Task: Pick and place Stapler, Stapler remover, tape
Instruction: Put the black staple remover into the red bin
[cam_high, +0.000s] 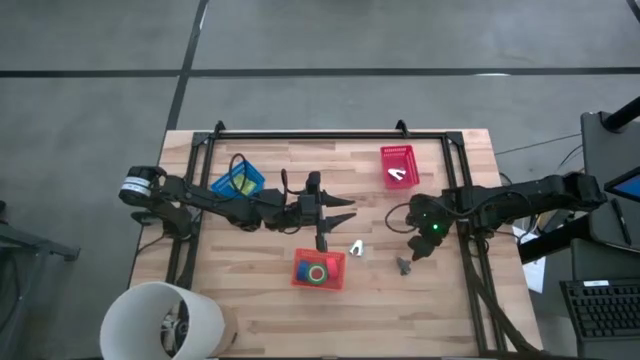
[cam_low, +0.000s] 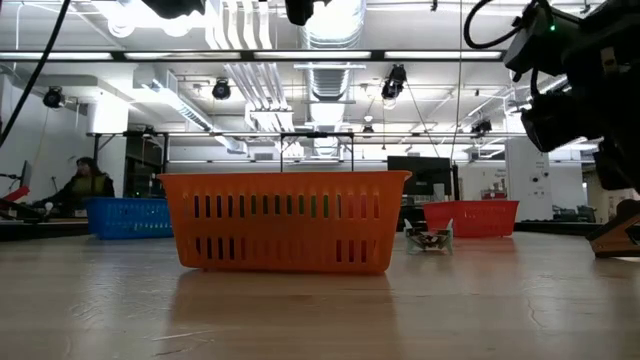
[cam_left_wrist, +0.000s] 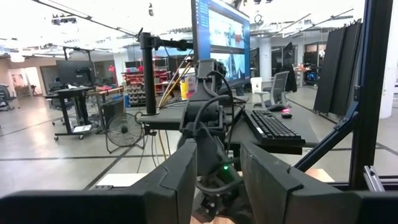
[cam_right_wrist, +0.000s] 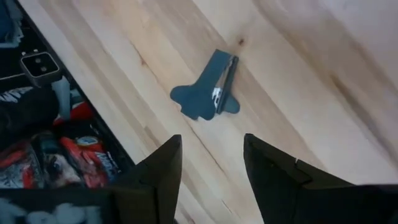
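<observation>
A dark grey staple remover (cam_right_wrist: 208, 93) lies flat on the wood table; it also shows in the high view (cam_high: 404, 265). My right gripper (cam_right_wrist: 211, 165) hangs a little above it, open and empty, fingers pointing down; in the high view it (cam_high: 416, 248) is just beside the remover. A small silver object (cam_high: 357, 247) lies on the table between the remover and the orange basket (cam_high: 318, 268). A green tape roll (cam_high: 317, 273) and a red one lie in that basket. My left gripper (cam_high: 338, 210) is held level above the table's middle, open and empty.
A blue basket (cam_high: 238, 182) with a yellow and dark thing stands at the far left. A red basket (cam_high: 398, 165) with a pale object stands at the far right. A white round bin (cam_high: 160, 320) is at the near left corner. A black frame borders the table.
</observation>
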